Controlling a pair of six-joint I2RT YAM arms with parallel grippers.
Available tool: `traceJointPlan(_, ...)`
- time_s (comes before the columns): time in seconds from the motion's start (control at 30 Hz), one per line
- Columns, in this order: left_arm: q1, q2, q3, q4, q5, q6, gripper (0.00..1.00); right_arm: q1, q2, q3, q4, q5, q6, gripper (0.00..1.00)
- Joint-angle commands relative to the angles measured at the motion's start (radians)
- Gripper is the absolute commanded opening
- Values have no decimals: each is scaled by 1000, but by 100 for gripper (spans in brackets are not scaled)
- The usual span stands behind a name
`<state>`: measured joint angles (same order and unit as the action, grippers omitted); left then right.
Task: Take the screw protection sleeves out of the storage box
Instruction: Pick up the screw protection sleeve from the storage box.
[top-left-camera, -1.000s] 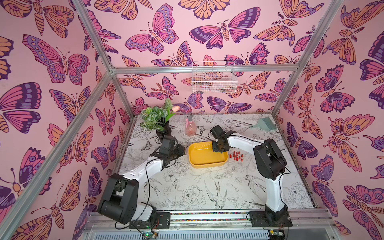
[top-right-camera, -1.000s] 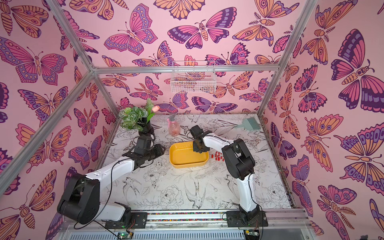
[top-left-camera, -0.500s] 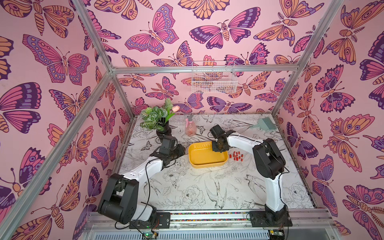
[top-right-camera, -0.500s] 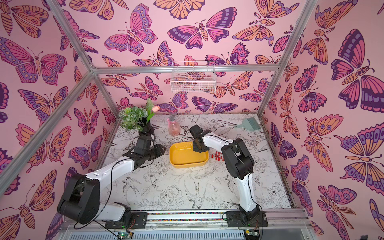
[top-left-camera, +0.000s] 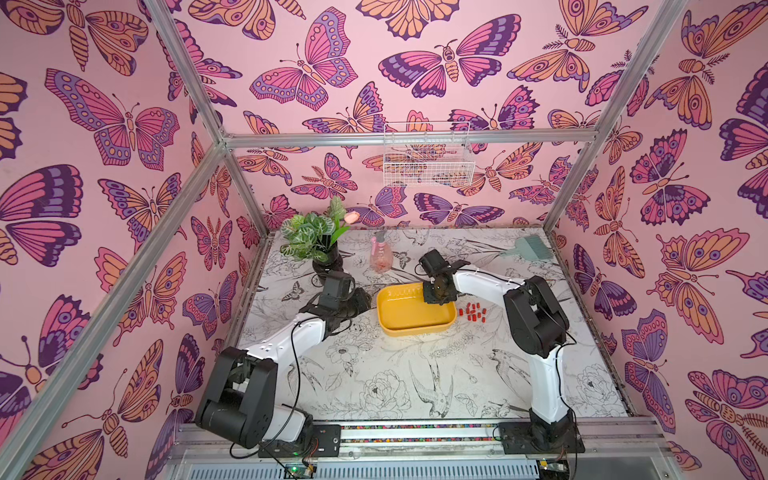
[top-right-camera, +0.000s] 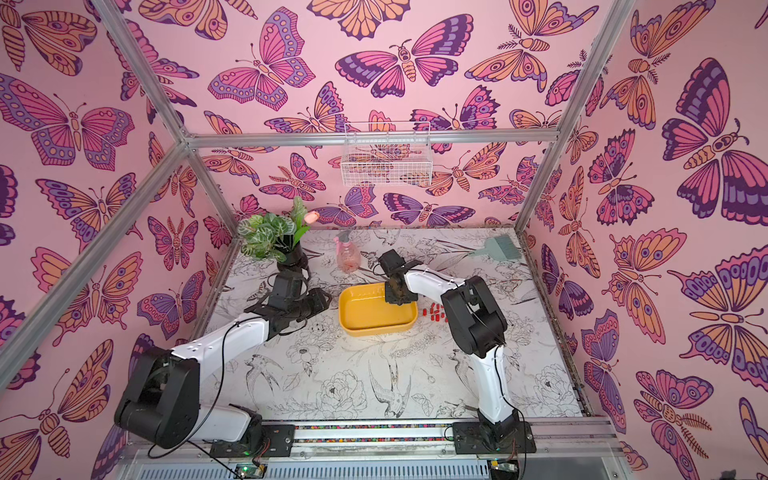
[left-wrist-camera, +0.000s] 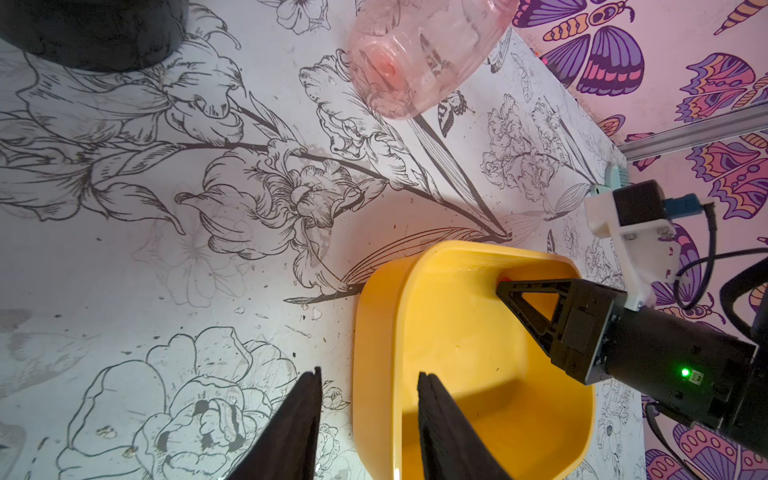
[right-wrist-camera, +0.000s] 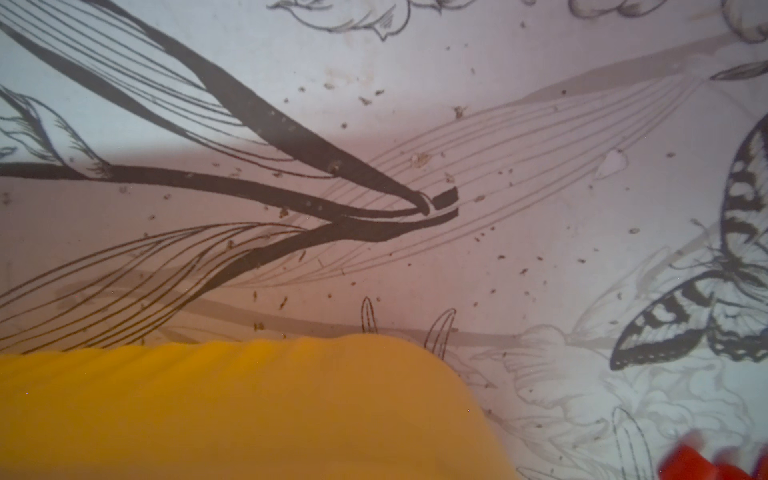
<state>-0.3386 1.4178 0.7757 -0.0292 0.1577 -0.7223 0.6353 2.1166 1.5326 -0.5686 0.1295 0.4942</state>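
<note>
The cell is being enclosed by pink butterfly-printed walls; its floor is being formed by a table printed with line-drawn flowers; the left arm and the right arm are being stretched inward from the near edge; a white wire basket is being carried on the back rail; a potted plant, a pink spray bottle and a teal brush are being kept along the far side.

The storage box is being shown flat near the table's middle, between the two arms' ends; the left gripper is being held at its left wall, its fingers being kept spread, above the wall and just to the left of it; the right gripper is being pointed down into the far right corner; only the side of one finger is being presented to the left wrist camera, so whether this claw is spread or pressed together cannot be told.

Most of the screw protection sleeves are being shown in both top views as a small red cluster on the table, outside the box and just beside its right wall; one sleeve is being glimpsed as a red speck inside the box, at the right gripper's fingertip against the far wall; whether it is being pinched cannot be told.
</note>
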Motion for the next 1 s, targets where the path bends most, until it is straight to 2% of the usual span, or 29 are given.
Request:
traceJointPlan(0.0,9,12,17,8,5,10,43,3,13,16,-4,-15,7,20)
traceJointPlan(0.4,9,23,23,7,15,11,44,3,-115,-104,133,-71,-21,16)
traceJointPlan(0.6,9,72,51,5,68,18,44,8,-169,-137,154,-88,-31,13)
traceJointPlan(0.97,9,176,117,-13,162,32,44,24,-368,-241,187,-87,-37,12)
